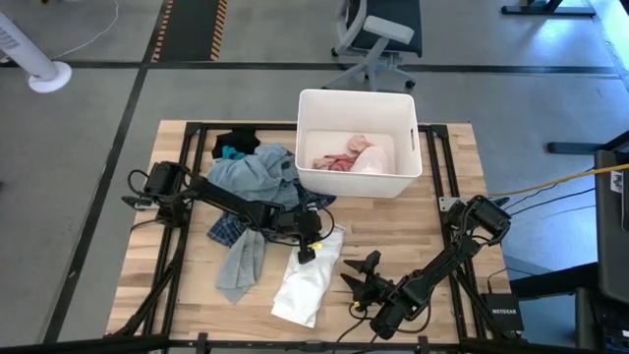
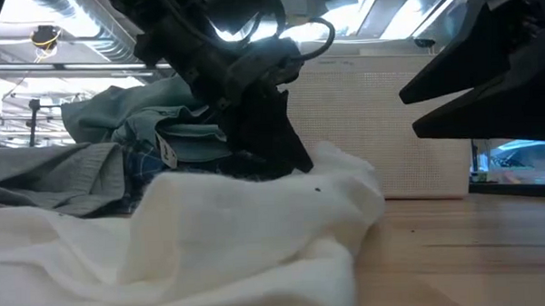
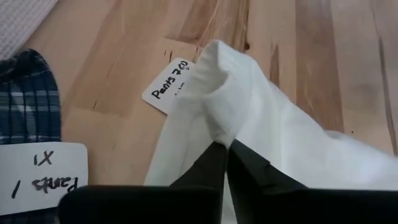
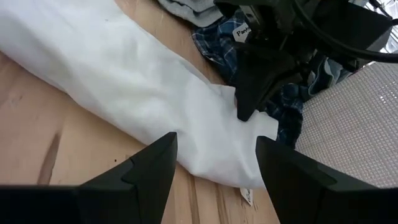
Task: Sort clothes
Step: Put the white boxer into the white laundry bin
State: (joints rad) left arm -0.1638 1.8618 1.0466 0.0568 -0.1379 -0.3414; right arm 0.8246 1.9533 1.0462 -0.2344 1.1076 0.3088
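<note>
A white garment (image 1: 307, 280) lies stretched on the wooden table near its front edge. My left gripper (image 1: 307, 253) is shut on its far end, beside a small white tag (image 3: 166, 87). My right gripper (image 4: 214, 168) stands open just right of the garment, with its fingers apart above the cloth and touching nothing. To the left lies a pile of clothes: light blue-grey (image 1: 254, 177), dark blue plaid (image 1: 226, 231), black (image 1: 234, 141) and teal (image 1: 231, 153). A pink garment (image 1: 344, 157) lies in the white bin (image 1: 413, 147). My left gripper pinches a raised fold (image 3: 217, 121) at the white garment's far end between its two fingers. The fingers slant down onto it from the table's left side. The cloth bunches up at the fingertips (image 4: 245, 106), while the garment's remaining length lies slack on the table.
The white bin stands at the table's far middle. The clothes pile covers the left half, with a tagged plaid piece (image 3: 28, 99) close to my left gripper. Bare wood (image 1: 432, 226) lies to the right, between the bin and the right arm.
</note>
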